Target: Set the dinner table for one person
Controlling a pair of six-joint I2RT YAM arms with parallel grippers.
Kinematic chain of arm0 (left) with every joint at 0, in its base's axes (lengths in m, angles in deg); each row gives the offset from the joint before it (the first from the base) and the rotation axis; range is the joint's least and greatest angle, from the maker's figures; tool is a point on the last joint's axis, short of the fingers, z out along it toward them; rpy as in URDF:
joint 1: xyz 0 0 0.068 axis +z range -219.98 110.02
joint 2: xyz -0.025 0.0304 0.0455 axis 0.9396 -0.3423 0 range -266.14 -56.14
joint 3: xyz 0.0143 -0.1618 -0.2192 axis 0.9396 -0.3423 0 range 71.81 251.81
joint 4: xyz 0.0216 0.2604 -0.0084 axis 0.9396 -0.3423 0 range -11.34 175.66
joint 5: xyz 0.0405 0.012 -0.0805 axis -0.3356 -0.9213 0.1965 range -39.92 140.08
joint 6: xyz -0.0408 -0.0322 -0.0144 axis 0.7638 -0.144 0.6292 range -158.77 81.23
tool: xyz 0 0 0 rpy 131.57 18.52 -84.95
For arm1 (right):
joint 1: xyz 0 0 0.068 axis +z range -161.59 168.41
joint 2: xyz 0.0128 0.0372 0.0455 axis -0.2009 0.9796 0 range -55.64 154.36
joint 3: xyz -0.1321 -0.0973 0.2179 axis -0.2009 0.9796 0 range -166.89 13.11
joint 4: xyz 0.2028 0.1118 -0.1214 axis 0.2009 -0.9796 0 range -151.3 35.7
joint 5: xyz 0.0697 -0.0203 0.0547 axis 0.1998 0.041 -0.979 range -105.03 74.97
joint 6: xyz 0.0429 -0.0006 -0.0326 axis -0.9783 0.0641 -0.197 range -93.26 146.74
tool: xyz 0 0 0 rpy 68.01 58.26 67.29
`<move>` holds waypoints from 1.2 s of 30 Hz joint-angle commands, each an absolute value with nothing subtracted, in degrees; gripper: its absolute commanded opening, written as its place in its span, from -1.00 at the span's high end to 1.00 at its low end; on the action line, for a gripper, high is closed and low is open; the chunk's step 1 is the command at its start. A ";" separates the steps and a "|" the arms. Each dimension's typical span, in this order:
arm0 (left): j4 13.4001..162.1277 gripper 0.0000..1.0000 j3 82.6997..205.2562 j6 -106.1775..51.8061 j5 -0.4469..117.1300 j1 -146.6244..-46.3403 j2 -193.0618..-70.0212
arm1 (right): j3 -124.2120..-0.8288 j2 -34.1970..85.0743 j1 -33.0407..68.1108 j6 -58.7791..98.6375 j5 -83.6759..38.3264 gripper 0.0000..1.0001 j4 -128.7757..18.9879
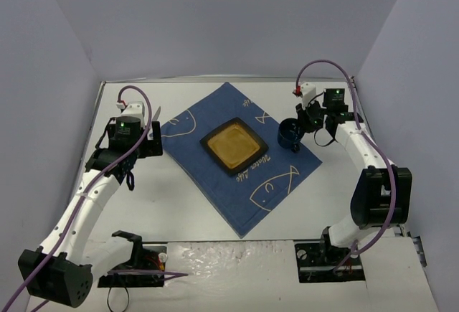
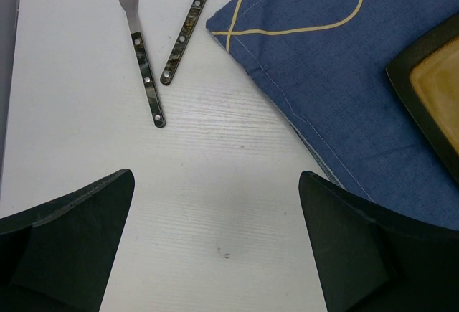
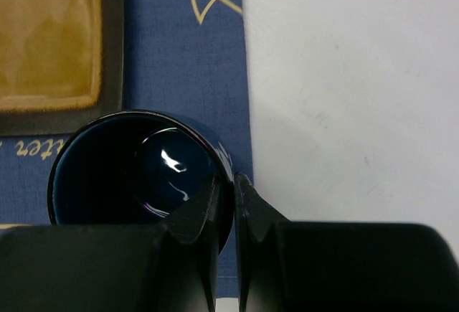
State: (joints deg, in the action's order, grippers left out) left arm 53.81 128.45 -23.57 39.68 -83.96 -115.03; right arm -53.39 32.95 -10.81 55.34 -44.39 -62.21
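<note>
The white dinner table [image 1: 179, 208] carries a blue fish-print cloth [image 1: 244, 176] with a square dark plate [image 1: 231, 145], amber in the middle. My right gripper [image 3: 233, 180] is shut on the rim of a dark blue cup [image 3: 122, 176], one finger inside and one outside, at the cloth's right edge [image 1: 289, 134]. My left gripper [image 2: 216, 183] hangs open over bare table beside the cloth's left corner, with nothing between its fingers. Ahead of it lie a fork [image 2: 140, 54] and a knife [image 2: 188, 25], side by side on the table.
Grey walls close in the table at the back and both sides. The two arm bases [image 1: 136, 258] stand on the near edge. The knife's tip [image 1: 155, 115] shows just beyond the left wrist in the top view.
</note>
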 commanded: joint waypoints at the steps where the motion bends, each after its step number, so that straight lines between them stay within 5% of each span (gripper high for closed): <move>1: 57.18 -0.94 129.38 -24.61 38.96 -84.00 -113.88 | -51.95 31.10 -10.58 57.90 -47.14 1.00 -58.17; 36: 57.89 -0.94 128.67 -25.93 39.47 -84.05 -112.65 | -48.12 36.14 -14.93 57.70 -48.00 1.00 -52.80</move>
State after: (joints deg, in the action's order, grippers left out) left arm 54.68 128.15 -25.08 39.71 -83.96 -113.98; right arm -44.34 36.33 -15.21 57.02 -46.59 -56.61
